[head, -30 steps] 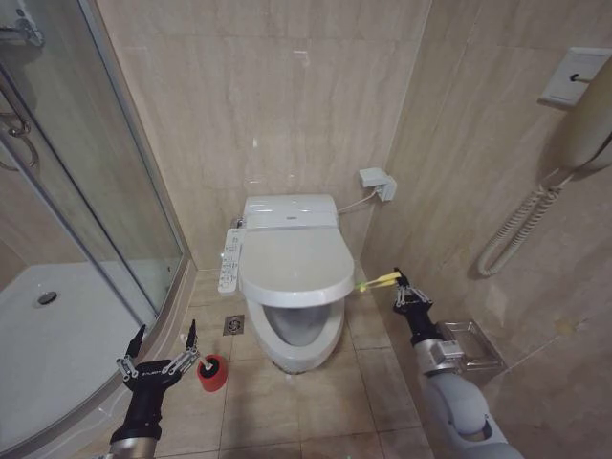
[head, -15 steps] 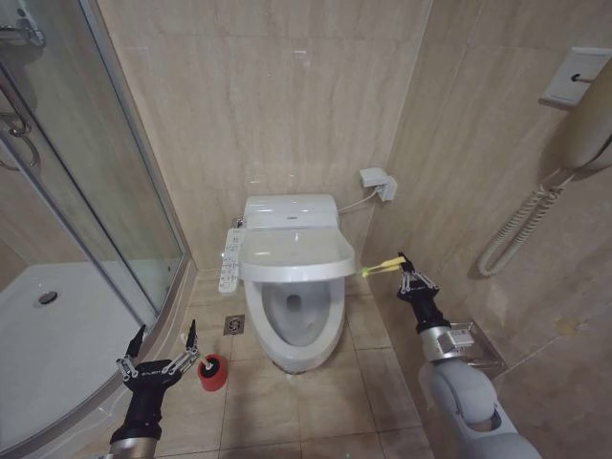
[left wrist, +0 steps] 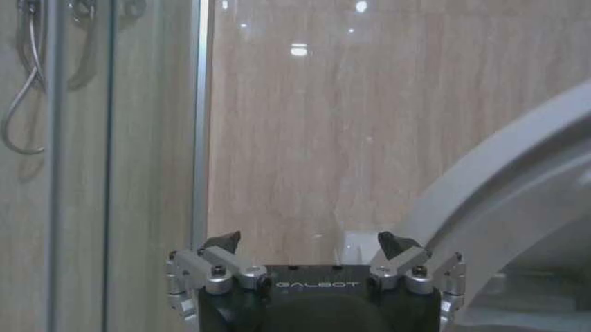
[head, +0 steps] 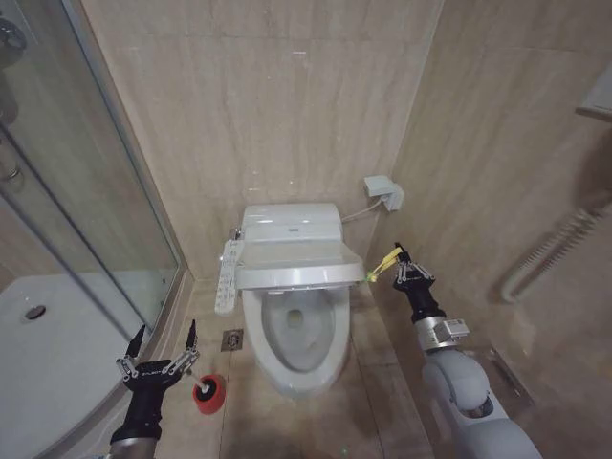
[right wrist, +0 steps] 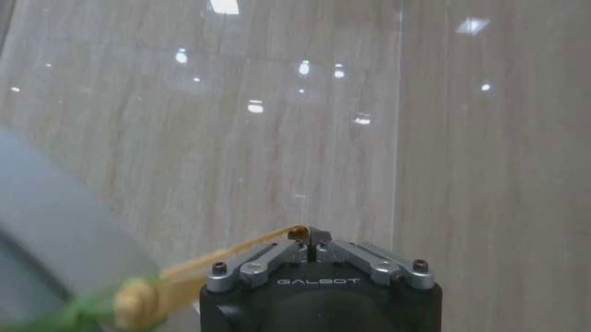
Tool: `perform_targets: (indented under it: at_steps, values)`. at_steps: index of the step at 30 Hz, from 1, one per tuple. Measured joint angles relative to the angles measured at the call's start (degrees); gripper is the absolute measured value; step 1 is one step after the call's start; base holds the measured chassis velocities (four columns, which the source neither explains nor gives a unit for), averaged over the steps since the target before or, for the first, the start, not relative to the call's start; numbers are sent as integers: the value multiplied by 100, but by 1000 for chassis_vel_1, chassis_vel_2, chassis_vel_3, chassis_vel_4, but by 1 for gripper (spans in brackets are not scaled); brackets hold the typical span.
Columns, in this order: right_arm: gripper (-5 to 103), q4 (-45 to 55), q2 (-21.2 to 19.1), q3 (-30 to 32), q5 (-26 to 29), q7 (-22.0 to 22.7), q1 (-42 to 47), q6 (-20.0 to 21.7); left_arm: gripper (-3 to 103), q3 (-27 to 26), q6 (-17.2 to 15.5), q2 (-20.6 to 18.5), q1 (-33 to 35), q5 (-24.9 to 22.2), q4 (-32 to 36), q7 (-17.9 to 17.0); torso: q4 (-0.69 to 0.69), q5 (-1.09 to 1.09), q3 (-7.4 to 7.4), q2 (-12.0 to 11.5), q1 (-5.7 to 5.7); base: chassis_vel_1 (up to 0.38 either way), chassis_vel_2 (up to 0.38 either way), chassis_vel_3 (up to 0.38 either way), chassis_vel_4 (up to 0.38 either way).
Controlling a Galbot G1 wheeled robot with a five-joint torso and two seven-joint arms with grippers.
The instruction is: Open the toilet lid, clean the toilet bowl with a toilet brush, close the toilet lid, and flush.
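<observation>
The white toilet lid (head: pixel 298 264) is lifted partway, its front edge hanging level over the open toilet bowl (head: pixel 293 335). A yellow-green strap (head: pixel 384 261) runs from the lid's right side to my right gripper (head: pixel 400 260), which is shut on the strap just right of the lid. In the right wrist view the strap (right wrist: pixel 226 250) leads from the shut gripper (right wrist: pixel 309 235) down to the lid (right wrist: pixel 55 228). My left gripper (head: pixel 163 346) hangs open low on the left, beside the toilet brush (head: pixel 204 384) standing in its red cup (head: pixel 210 396). The left wrist view shows that gripper (left wrist: pixel 309 242) open and the lid's edge (left wrist: pixel 499 187).
A curved glass shower screen (head: pixel 96 220) and white shower tray (head: pixel 48 354) close off the left. A narrow button panel (head: pixel 227 277) sticks out from the toilet's left side. A floor drain (head: pixel 232 338) lies nearby. A wall box (head: pixel 382 191) and a coiled hose (head: pixel 555 249) are on the right.
The right gripper has pulled the strap upward and the lid has risen from nearly closed to partway open, uncovering the bowl. The head camera has shifted. The left arm stays put.
</observation>
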State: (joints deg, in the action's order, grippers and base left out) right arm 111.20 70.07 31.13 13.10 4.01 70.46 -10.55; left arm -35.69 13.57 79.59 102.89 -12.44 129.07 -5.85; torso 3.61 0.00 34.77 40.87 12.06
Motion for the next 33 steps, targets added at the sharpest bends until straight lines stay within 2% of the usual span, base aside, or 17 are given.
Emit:
perform_targets:
  at_steps: [9,17,33]
  values:
    - [1,39,-90,-4,99,8,-139,68,100,-1,0,0,0,0,0,0,0,1,0,-1,0,-85,98,63,-74]
    - [1,4,-139,-164,251,42,-582,287,100,0,0,0,1,0,0,0,0,1,-1,0,-4,27,-52,-36,30]
    - [1,27,-53,-363,239,134,-832,794,100,0,0,0,0,0,0,0,-2,0,0,0,-1,0,0,0,0]
